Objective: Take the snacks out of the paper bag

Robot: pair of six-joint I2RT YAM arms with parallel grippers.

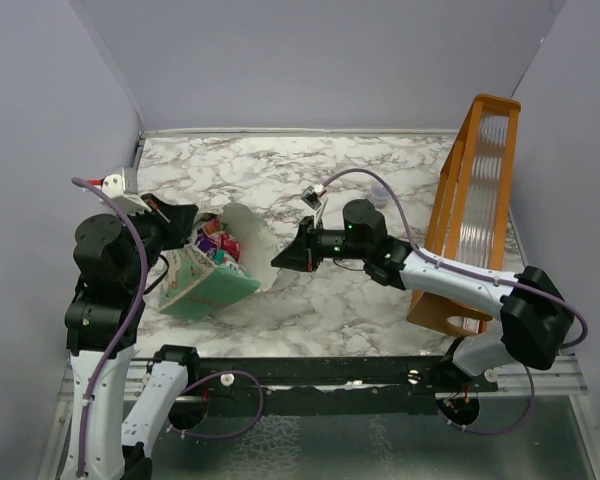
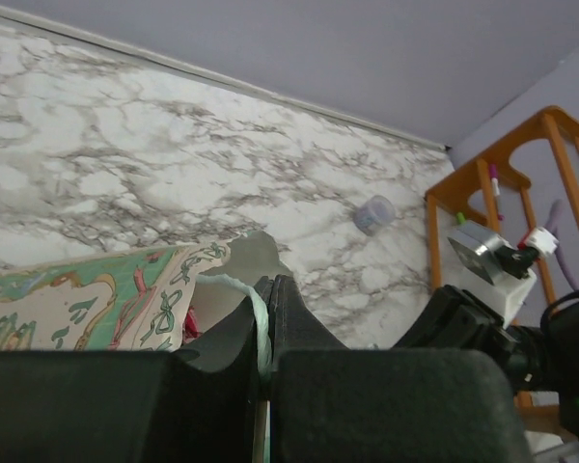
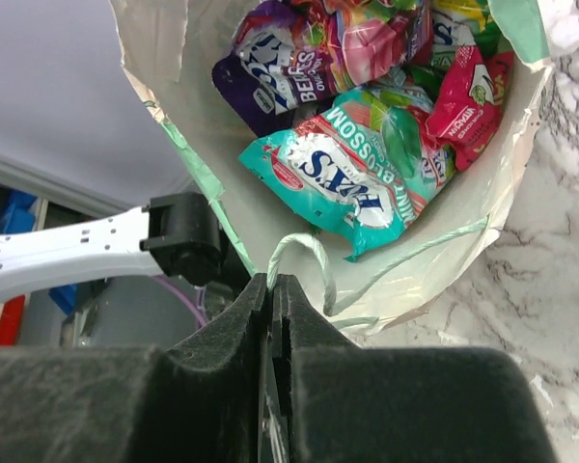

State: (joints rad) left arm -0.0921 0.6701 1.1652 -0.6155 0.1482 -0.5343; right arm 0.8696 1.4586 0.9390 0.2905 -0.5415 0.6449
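- Clearly, the left pincer [image 2: 270,287] is clenched on a thin pale string handle [image 2: 261,323] of the paper bag [image 2: 77,313], at the lower middle of the left wrist view.
- The right pincer [image 3: 271,285] is likewise clenched, with a string loop [image 3: 304,243] of the bag coming out at its tips.
- Just above that loop the bag's mouth gapes, white inside.
- The snacks [image 3: 352,178] lie inside the bag: a teal packet in front, purple at the upper left, pink-red at the upper right.
- In the top view the bag rests on the marble table [image 1: 330,180], left of centre, between both pincers.
- An orange rack [image 1: 475,200] stands at the right, with a small clear cup [image 1: 378,193] near it.
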